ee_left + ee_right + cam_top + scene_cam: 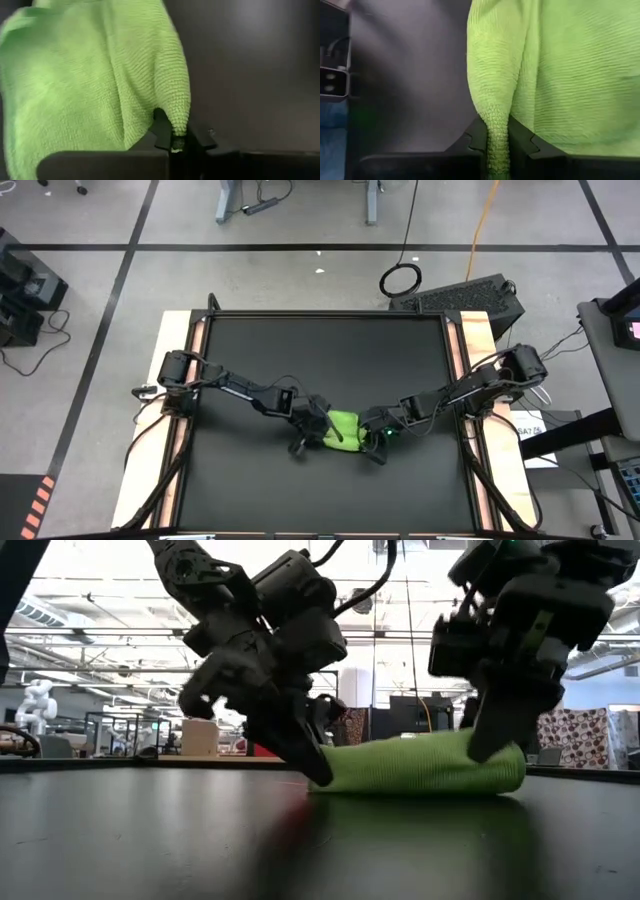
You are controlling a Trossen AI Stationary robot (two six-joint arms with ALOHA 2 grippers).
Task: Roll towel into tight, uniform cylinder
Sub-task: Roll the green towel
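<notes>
Looking straight down, the high view showed only that both arms met near the front middle of the black worktop (330, 360), with the towel (343, 428) a small lime-green lump between them. The low view added its shape: a low, partly rolled bundle lying flat on the worktop, thicker toward the right hand's end. The wrist views gave the grips, which the other two hid. The left hand (176, 142) was closed on a thin corner of the towel, with the cloth pinched between its dark fingertips (162, 131) and bulging in soft folds beyond. The right hand (497, 145) was likewise closed on a narrow twisted fold at the towel's other end. The fabric was ribbed and plain, its layers loose and uneven, not a tight cylinder.
</notes>
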